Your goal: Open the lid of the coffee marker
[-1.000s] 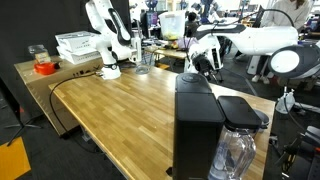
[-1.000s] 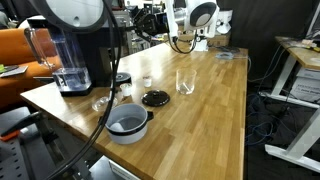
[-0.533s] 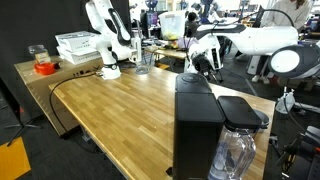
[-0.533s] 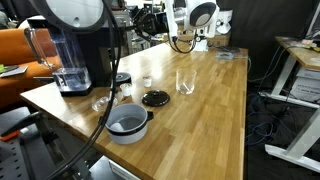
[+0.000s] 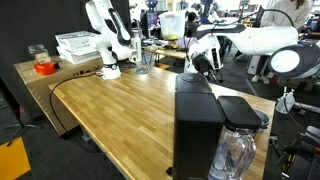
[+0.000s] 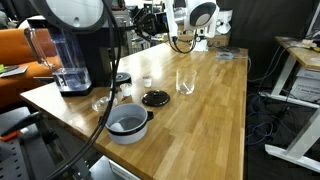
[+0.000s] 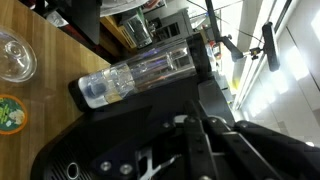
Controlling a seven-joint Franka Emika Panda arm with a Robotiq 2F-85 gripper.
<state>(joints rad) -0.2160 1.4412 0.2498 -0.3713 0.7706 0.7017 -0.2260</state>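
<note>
Tabletop (image 5: 110,115) of pale wood carries some of the things in view. In an exterior view, far left: a clear container above a red object (image 5: 43,66), then a stack of white trays (image 5: 78,45), then a second white arm (image 5: 108,40) standing on its base at the back edge. Right of centre at the near edge stands the black coffee maker (image 5: 195,125), upright, top face flat, lid apparently down; its clear water tank (image 5: 236,152) sits against its right side under a dark cover. The end effector (image 5: 208,64) hangs above and behind the machine's top, apart from it; its white arm (image 5: 260,40) runs off to the right. In an exterior view from the opposite side, the coffee maker (image 6: 68,45) stands at the far left corner; to its right lie a grey pot (image 6: 128,123) near the front edge, a black disc (image 6: 155,97) and a drinking glass (image 6: 185,82), all apart from each other. In the wrist view the tank (image 7: 140,75) lies across the middle and the dark end-effector body fills the bottom; finger opening cannot be told, and nothing is seen in its hold.
</note>
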